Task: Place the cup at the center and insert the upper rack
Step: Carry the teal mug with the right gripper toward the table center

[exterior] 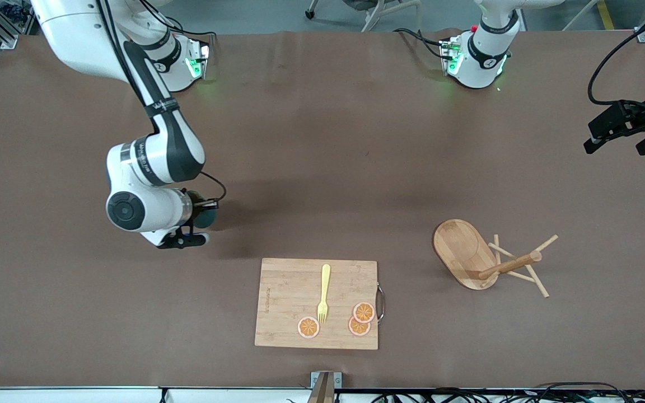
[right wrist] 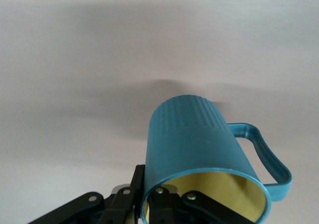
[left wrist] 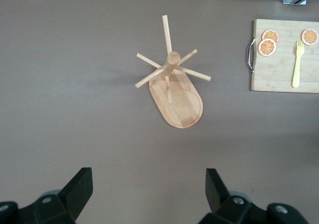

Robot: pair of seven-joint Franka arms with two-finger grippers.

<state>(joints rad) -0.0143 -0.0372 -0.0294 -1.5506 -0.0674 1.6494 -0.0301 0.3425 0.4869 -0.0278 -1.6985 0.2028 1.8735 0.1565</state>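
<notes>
Right gripper pinches the cup by its rim over bare table, well clear of it; carry it level to the middle, set down gently. Upper rack stands upright; left gripper waits spread wide above

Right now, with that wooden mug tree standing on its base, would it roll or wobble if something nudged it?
The mug tree probably wobbles rather than rolls: its flat oval base rests on the table, with the angled pegs up in the air. Bamboo looks stiff and light. The thin pegs might snag.
</notes>
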